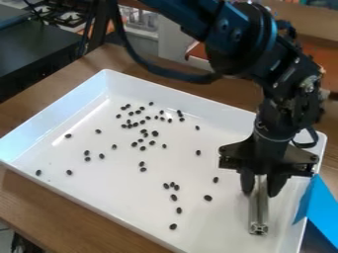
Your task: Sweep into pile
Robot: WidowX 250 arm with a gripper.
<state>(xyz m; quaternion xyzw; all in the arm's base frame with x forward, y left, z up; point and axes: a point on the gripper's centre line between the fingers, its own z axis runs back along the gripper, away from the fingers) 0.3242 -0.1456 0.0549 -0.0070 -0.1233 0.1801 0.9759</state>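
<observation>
A brown wooden table (27, 196) runs under everything, and on it lies a big rectangular white tray (135, 210) with raised, glossy walls, set at an angle to me. The dark blue robot arm (241, 42) comes in from the top, bends over the tray's far wall and drops down toward its right side. Behind the table on the left is a flat dark surface (33, 44).

Over at the right, a flat bright blue piece (321, 205) with a pointed top lies against the tray's edge. The black two-finger gripper (260, 192) hangs over the right part of the tray, its pincer pinching a slim silver metal bar (258, 212) between the two fingers. The bar's free end points toward me; whether it touches the tray floor, I can't tell.

Smallest of all are the dark oval bean-like pieces (155, 133), strewn inside the tray. They're thickest around the middle of the far half, with a few loose ones off to the left, a little bunch nearer me, and some singles between that bunch and the bar.
</observation>
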